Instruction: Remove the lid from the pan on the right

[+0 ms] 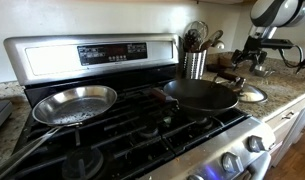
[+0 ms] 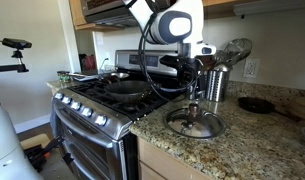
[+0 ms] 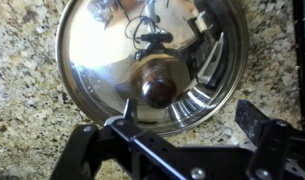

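The shiny metal lid with its dark knob lies flat on the granite counter, also seen in both exterior views. The black pan sits uncovered on the stove's right burner, also seen in an exterior view. My gripper is open and empty, its fingers spread just above the lid and apart from the knob. It hangs over the lid in both exterior views.
A shiny steel frying pan sits on the left burner. A metal utensil holder stands on the counter behind the lid, near the wall. A dark flat item lies on the counter beyond the lid.
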`<state>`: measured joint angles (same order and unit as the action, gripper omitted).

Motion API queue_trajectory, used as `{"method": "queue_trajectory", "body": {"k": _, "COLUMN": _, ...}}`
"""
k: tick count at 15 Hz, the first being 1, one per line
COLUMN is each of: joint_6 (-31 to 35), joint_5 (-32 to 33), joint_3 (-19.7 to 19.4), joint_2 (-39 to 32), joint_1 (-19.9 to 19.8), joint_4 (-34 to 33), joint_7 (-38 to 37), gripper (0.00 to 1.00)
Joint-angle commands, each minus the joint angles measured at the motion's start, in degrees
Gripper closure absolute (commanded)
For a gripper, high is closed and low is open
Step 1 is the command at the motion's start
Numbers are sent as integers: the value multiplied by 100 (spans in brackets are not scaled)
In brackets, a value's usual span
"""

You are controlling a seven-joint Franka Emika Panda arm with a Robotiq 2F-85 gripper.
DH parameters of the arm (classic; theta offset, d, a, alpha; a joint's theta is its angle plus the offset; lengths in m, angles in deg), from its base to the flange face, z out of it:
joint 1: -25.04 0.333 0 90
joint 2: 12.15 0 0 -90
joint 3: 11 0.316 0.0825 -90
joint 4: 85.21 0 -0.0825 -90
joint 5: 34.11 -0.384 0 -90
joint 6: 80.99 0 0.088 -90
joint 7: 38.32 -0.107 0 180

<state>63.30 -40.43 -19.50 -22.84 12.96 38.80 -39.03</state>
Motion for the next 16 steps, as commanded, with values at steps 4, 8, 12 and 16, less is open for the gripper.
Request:
{"method": "queue_trajectory", "body": {"k": 4, "joint_6": -1448, "joint_5": 357, "joint_3": 48, "joint_2": 1794, "joint_1": 235, "joint_4": 633, "joint_7": 83, "gripper": 0}}
{"method": "queue_trajectory", "body": {"k": 8, "joint_6": -1655, "joint_5": 365, "joint_3": 66, "joint_2": 1793, "joint_1": 289, "joint_4": 418, "joint_7": 53, "gripper": 0}}
{"method": "queue_trajectory", "body": {"k": 12, "joint_6": -1710, "joint_5": 378, "joint_3": 90, "joint_2": 1944, "joint_1": 300, "joint_4": 530, "joint_7": 53, "gripper": 0}}
{"method": "queue_trajectory", "body": {"k": 16, "joint_6": -1710, "joint_5": 378, "joint_3": 90, "joint_2": 1943, "joint_1": 300, "joint_4": 549, "joint_7": 54, "gripper": 0}}
